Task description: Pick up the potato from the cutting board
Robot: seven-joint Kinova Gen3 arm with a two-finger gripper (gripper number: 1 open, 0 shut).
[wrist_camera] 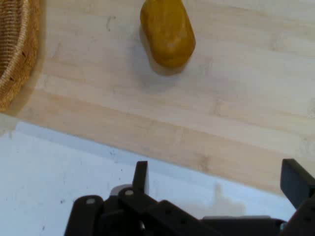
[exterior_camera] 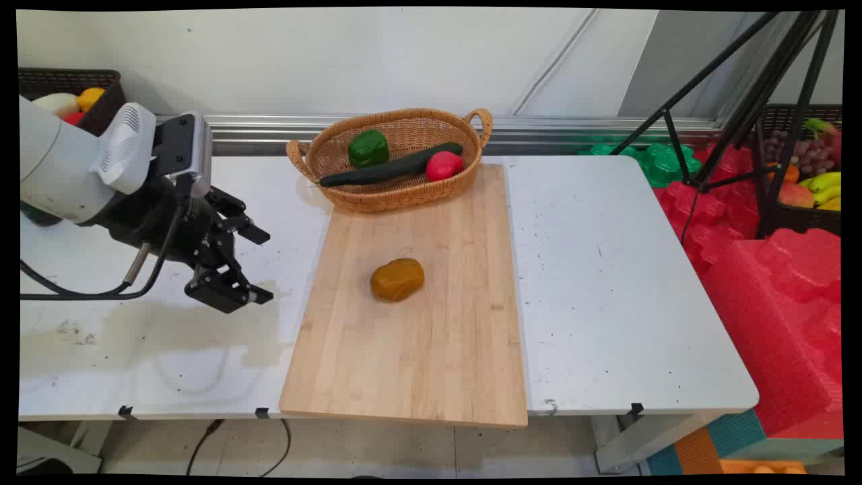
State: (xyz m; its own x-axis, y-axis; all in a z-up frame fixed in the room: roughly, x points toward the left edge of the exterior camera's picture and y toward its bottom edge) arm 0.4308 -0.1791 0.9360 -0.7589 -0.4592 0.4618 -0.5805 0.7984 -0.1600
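My black gripper [exterior_camera: 264, 265] hangs open over the white table [exterior_camera: 606, 269], just left of the wooden cutting board [exterior_camera: 417, 350], with nothing between its fingers [wrist_camera: 141, 177]. A brown-yellow potato [exterior_camera: 397, 279] lies near the board's middle, to the right of the gripper. In the hand view the potato [wrist_camera: 168, 33] sits at the top, on the cutting board [wrist_camera: 236, 118], beyond the open gripper [wrist_camera: 216, 179]. A wicker basket [exterior_camera: 404, 195] at the board's far end holds a green pepper [exterior_camera: 368, 147], a dark cucumber [exterior_camera: 387, 168] and a red fruit [exterior_camera: 444, 165].
A dark basket of fruit [exterior_camera: 74, 101] stands at the back left. A black tripod [exterior_camera: 747, 114], red foam blocks [exterior_camera: 774, 289] and a crate of fruit [exterior_camera: 808, 175] stand right of the table. The wicker basket's edge [wrist_camera: 15, 54] shows at the hand view's left.
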